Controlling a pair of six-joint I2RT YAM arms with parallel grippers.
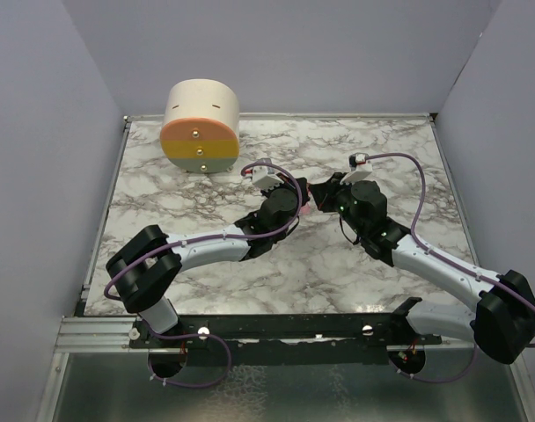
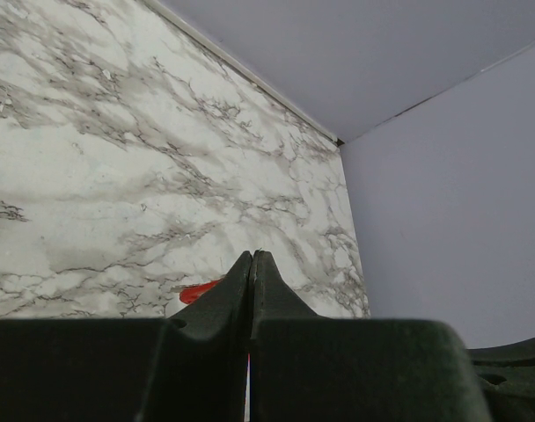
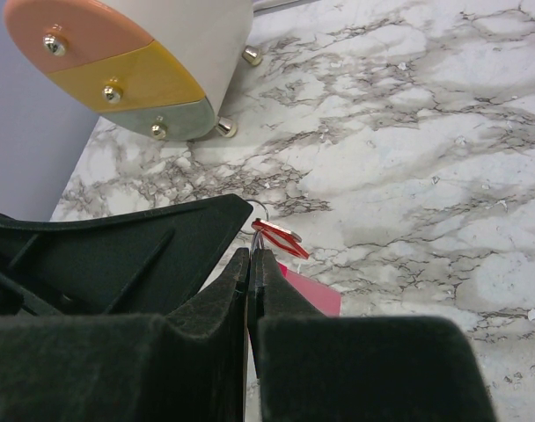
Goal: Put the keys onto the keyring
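Where the work sits: mid-surface (image 1: 338,264), in front of the bases.
Left end effector (image 2: 252,257): fingers pressed together; whether they pinch anything cannot be told.
Right end effector (image 3: 250,255): closed on the keyring (image 3: 310,292), wire loop rising from its tips, pink strip beside one finger.
Key (image 3: 279,237): red, at the loop, just past both tips; threaded or not, cannot tell.
Round box (image 1: 201,126): far-left corner, well apart.

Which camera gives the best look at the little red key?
The right wrist view: the red key sits in clear sight, its flat outline sharp and nearly whole. The left wrist view catches only a red sliver, the rest hidden; in the top external view it is too small to tell.
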